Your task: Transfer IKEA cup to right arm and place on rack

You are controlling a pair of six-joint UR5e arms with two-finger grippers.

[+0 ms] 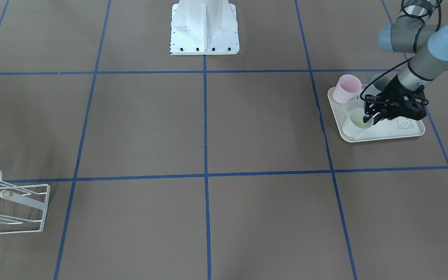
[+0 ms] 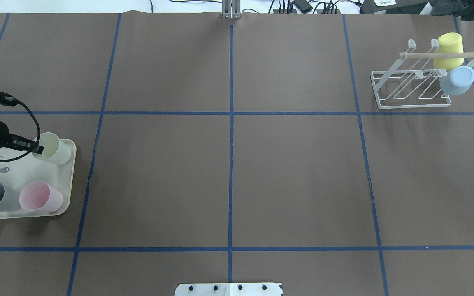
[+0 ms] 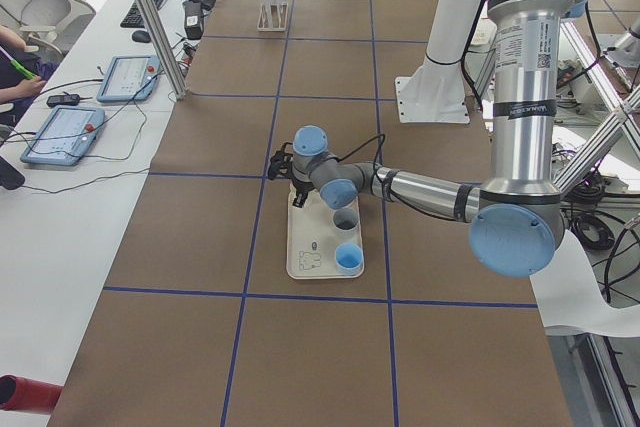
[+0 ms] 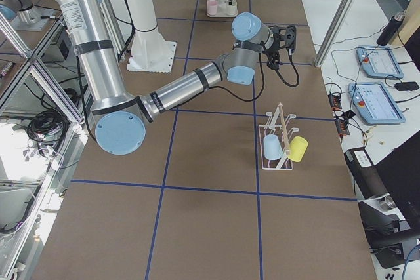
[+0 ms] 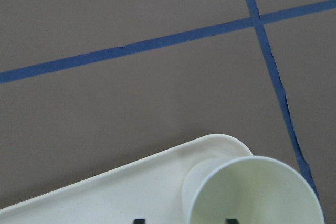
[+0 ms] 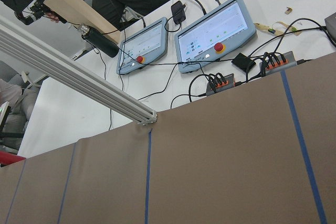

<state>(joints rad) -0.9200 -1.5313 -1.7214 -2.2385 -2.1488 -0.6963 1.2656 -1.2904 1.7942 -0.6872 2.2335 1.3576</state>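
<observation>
The left jaws are half open, one finger inside and one outside the thin round rim of the pale cream cup [image 1: 354, 123]. The cup sits on a smooth cream tray [image 1: 387, 134], at the upper right in the front view. The white wire rack [image 2: 414, 106] is well apart from it, at the upper right of the overhead view on the brown worktop [image 2: 294, 176]. The right jaws are wide open.

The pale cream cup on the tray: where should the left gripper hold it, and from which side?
Grip the cream cup by its wall at the rim, from above, one finger inside, one outside. It stands upright, mouth open, and the left gripper hovers at that rim.
</observation>
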